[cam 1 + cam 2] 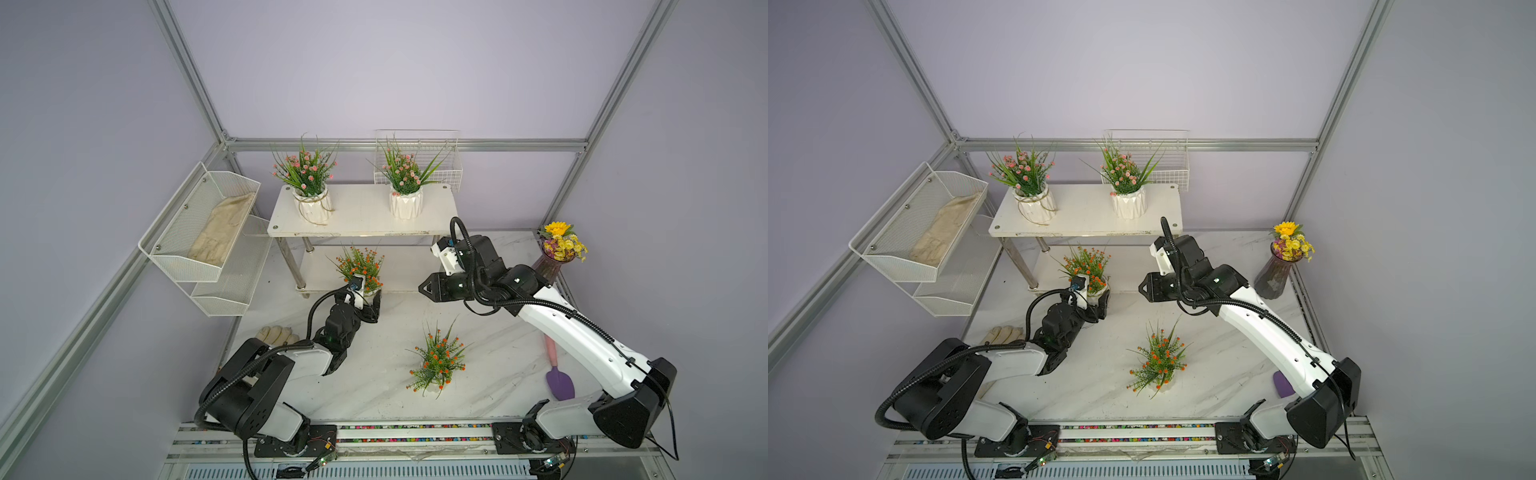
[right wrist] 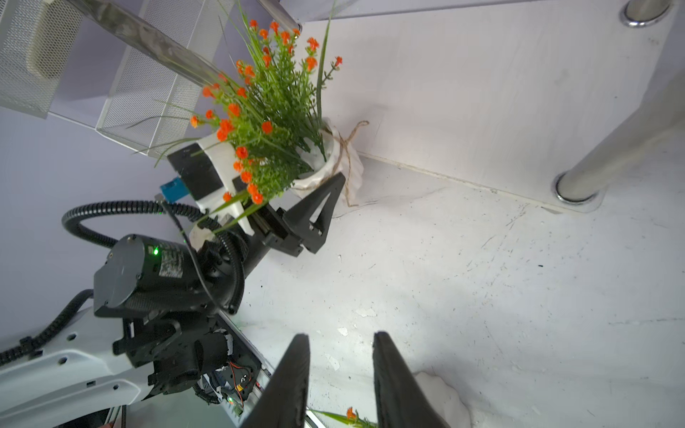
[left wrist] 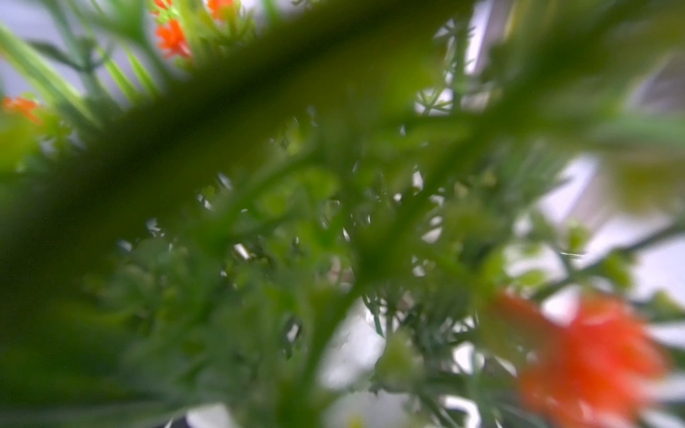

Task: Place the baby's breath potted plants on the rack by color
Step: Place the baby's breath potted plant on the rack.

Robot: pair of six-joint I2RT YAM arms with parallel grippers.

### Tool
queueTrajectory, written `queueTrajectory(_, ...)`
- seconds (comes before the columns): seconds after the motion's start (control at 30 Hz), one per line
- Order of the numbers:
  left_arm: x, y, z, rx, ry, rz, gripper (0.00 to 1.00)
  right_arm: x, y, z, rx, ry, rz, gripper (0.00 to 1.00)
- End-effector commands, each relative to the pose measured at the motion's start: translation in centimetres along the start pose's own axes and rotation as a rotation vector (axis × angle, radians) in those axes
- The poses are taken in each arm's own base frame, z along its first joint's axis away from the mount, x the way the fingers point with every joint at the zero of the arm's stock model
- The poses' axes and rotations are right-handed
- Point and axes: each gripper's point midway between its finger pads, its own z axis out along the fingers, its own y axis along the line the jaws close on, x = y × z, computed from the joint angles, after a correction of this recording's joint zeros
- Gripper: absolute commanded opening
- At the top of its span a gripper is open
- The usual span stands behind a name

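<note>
Now, with the left end effector pinching the orange plant's pot at the front edge of the rack's lower board, best keep it level and ease it inward before letting go, while the right end effector hangs spread and empty before the rack

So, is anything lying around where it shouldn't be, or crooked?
A loose glove lies on the table beside the left arm, while a second glove sits in the upper mesh basket. The orange plant in the left tool may lean slightly; I cannot tell.
</note>
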Motion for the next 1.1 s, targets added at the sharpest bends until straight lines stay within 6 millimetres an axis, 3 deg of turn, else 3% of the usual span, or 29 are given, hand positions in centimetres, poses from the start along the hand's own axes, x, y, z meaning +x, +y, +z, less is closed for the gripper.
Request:
queueTrajectory(0.0,-7.8,1.3,1.0,-0.024,-0.257,-0.086,0.06,0.8,-1.3,-0.2,0.042,0.014,0.017,0.33)
queueTrajectory(0.07,-8.1,2.0,1.5,-0.034,-0.273,-0.092,0.06,0.9,-1.3,-1.1,0.041,-0.003,0.018,0.33)
queueTrajectory(0.37,-9.5,5.9,3.9,-0.109,-0.328,-0.107,0.05,1.4,-2.1,-1.5,0.057,0.000,0.040,0.33)
queueTrajectory(0.7,-9.3,10.5,7.0,-0.151,-0.345,-0.136,0.06,1.8,-2.6,-2.0,0.074,-0.003,0.046,0.33)
queueTrajectory(0.9,-7.8,11.1,8.5,-0.140,-0.324,-0.144,0.09,1.6,-2.6,-2.0,0.073,-0.006,0.050,0.34)
queueTrajectory(1.07,-7.8,11.2,9.3,-0.145,-0.327,-0.140,0.09,1.6,-2.5,-2.1,0.065,-0.007,0.051,0.34)
